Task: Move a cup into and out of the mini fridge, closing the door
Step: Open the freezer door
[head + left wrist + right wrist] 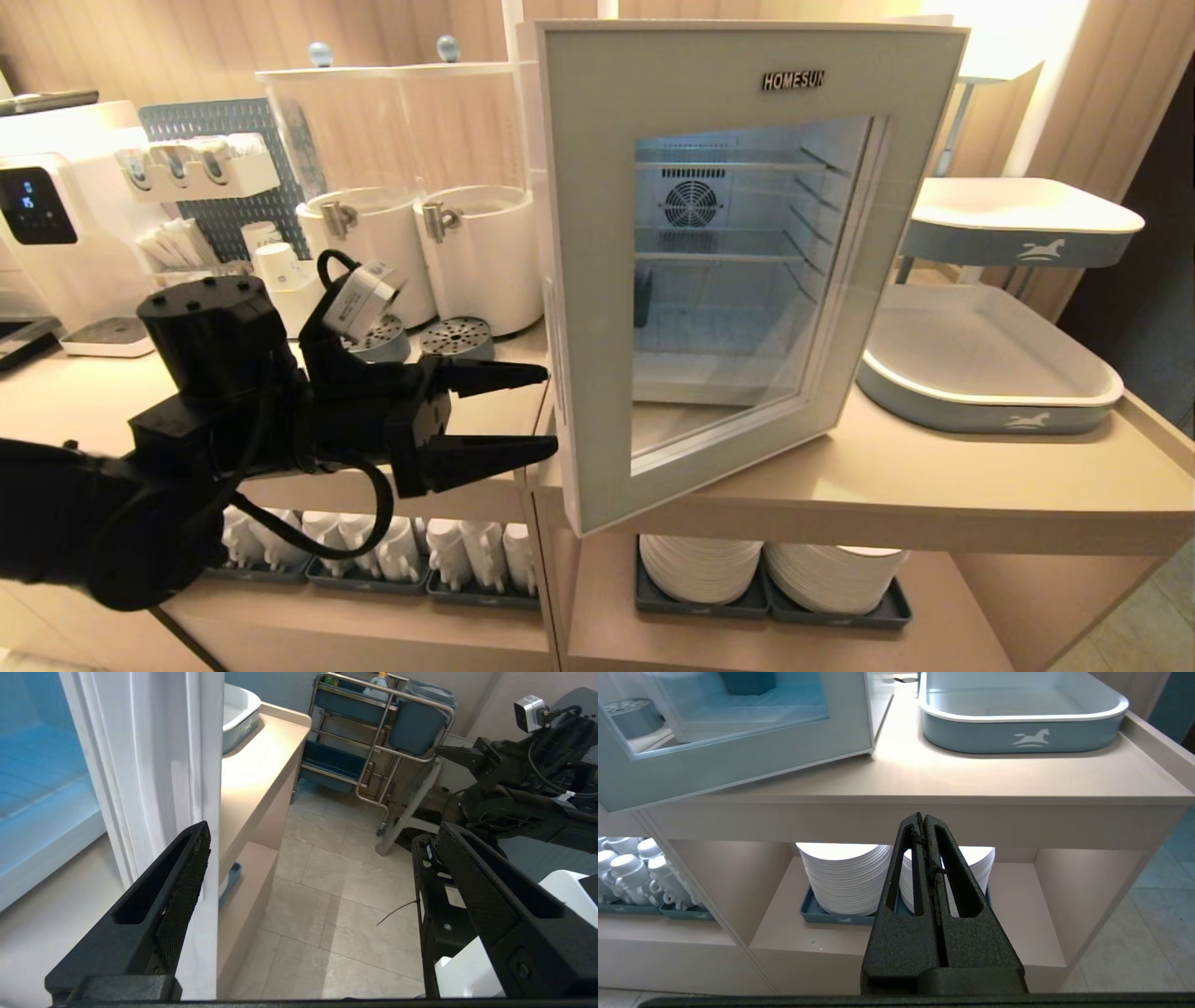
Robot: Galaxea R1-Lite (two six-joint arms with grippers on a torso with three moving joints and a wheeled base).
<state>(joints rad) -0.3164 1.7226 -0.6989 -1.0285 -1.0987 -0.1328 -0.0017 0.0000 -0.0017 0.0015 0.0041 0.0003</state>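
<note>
White and boxy, the mini fridge (728,252) was seen standing upright on the beige bench (934,476), its opening turned toward the camera. Its door (597,280), a glass pane in a wide pale grey-blue frame lettered "HOMESUN", was held partly open, swung out over the bench's front edge with its long axis vertical. Wire shelves and a round fan (691,203) were visible through the glass. The left gripper (541,411) was held level beside the door's free edge, fingers (182,905) spread wide and empty. The right gripper (924,826) was kept low before the plate shelf, fingers pressed together on nothing.
</note>
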